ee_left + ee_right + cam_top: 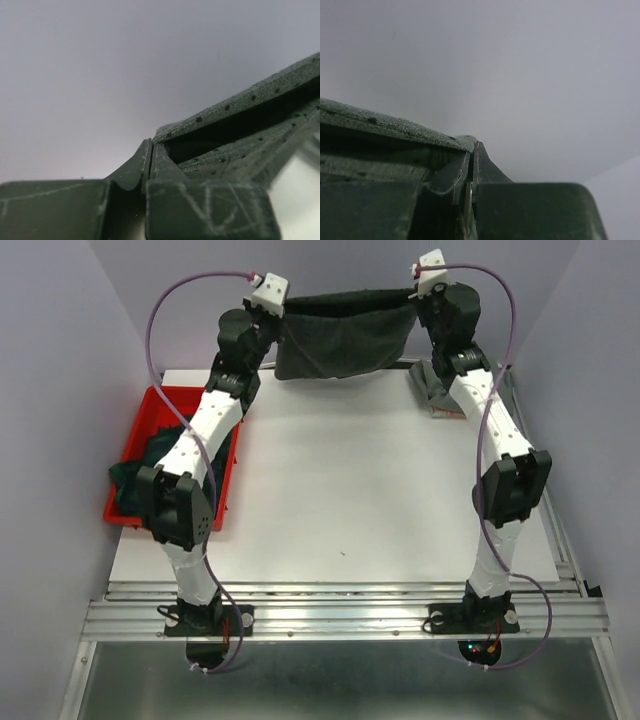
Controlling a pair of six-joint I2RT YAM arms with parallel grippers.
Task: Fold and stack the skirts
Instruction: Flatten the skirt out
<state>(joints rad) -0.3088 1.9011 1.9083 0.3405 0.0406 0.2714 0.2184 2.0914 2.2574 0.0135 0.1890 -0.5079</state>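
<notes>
Progress is early: your left hand (150, 146) and right hand (473, 147) grip the dotted skirt (345, 335) aloft; grey skirt (437, 390) looks folded, plaid skirt (128, 485) waits in tray (165, 410).

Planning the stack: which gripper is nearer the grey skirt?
Right. The right gripper is raised close beyond the grey skirt; the left gripper is raised well off to its left. Both pinch the dotted skirt.

grey skirt (428, 390) — half hidden, behind right arm (497, 428)
</notes>
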